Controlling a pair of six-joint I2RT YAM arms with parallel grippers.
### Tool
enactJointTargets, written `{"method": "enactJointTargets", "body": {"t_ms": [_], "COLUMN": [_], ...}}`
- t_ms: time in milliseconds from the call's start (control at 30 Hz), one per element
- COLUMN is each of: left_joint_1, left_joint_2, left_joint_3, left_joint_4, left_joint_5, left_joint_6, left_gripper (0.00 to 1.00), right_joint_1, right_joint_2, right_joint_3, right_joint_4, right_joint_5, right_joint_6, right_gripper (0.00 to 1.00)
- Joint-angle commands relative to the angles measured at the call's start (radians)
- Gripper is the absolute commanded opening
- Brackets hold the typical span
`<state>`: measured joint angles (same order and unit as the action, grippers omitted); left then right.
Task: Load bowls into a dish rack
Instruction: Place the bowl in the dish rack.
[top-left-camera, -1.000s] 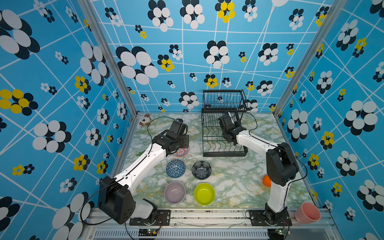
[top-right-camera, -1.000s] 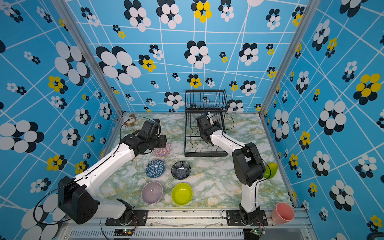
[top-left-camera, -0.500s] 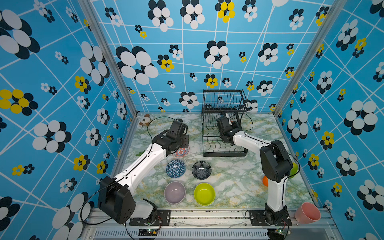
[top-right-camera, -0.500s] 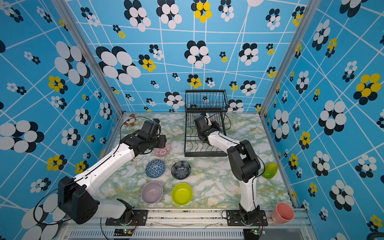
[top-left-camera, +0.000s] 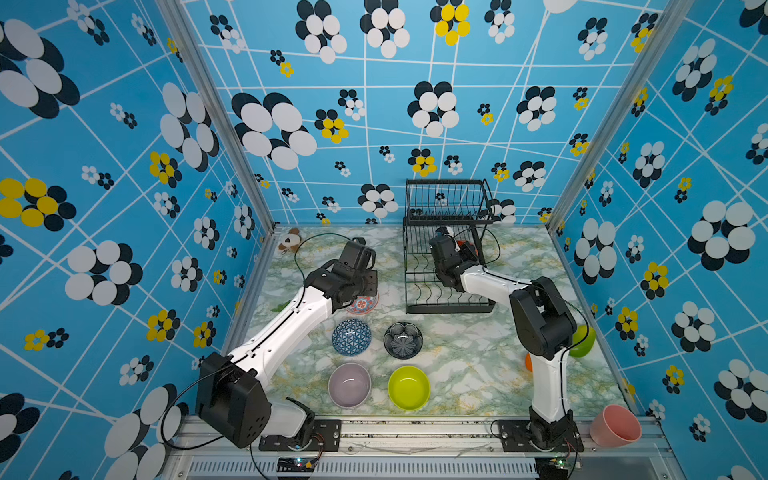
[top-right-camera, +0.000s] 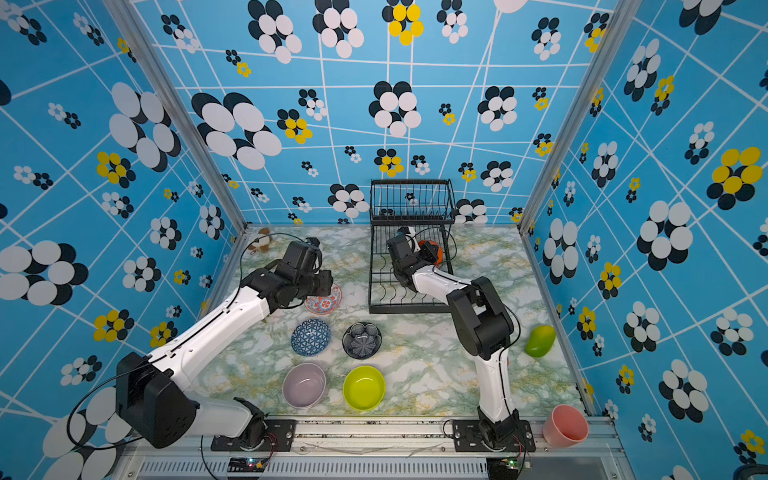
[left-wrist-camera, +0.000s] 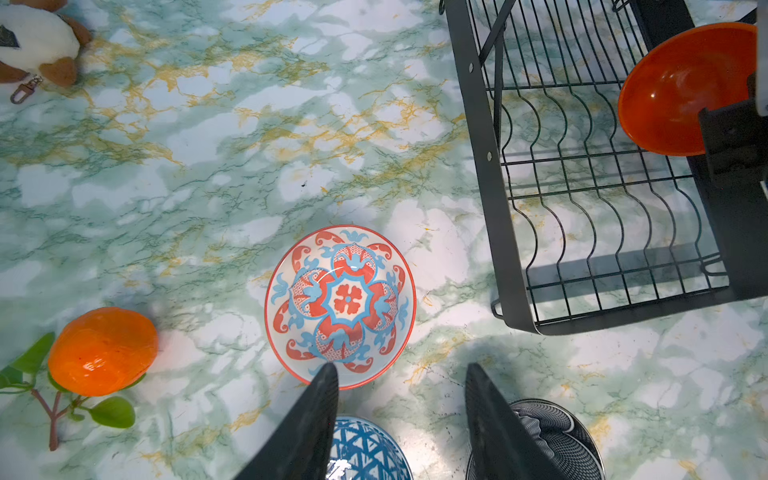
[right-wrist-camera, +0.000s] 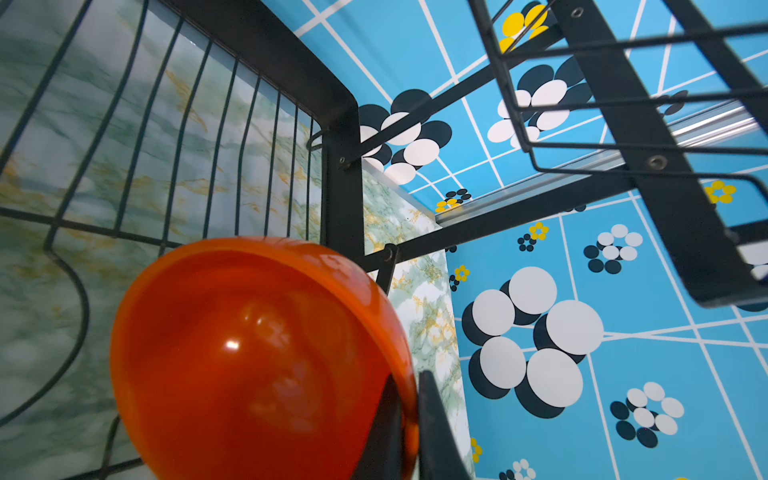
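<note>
One orange bowl rim-pinched in right gripper, tilted edgewise for dish rack slots; left gripper hovered part-open, empty, over floral bowl.

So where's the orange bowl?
In a top view the orange bowl is at the back, pinched by the right gripper over the dish rack's lower tray.

Top views: set high above the front edge and aimed down toward the back wall; the whole table and the dish rack are taken in from afar, nearly alike in both.
Left wrist view: pointed straight down at the table from close by; the floral bowl is centred.
Right wrist view: placed inside the rack's lower tier, very near the orange bowl, turned outward through the wires.
Shared: the orange bowl and the lower tray are seen in both wrist views.
</note>
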<state>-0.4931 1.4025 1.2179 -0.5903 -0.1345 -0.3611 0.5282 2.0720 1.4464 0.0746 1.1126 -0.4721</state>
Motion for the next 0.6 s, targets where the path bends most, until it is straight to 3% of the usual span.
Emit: {"method": "enactJointTargets", "body": {"t_ms": [0, 567], "left_joint_1": [-0.009, -0.010], "left_joint_2": [-0.001, 0.000], "left_joint_3": [-0.015, -0.016], "left_joint_4": [-0.006, -0.005], "left_joint_5": [-0.020, -0.025], "left_joint_6": [0.021, 0.023], "left_gripper": [0.52, 0.52], "right_joint_1": [0.005, -0.008], "right_joint_2": [0.024, 0.094], "right_joint_3": [-0.002, -0.004], "right_joint_4": [0.105, 0.295], "right_joint_5": [0.062, 0.132], "right_joint_6": [-0.050, -0.224], "right_gripper": [0.00, 0.00]}}
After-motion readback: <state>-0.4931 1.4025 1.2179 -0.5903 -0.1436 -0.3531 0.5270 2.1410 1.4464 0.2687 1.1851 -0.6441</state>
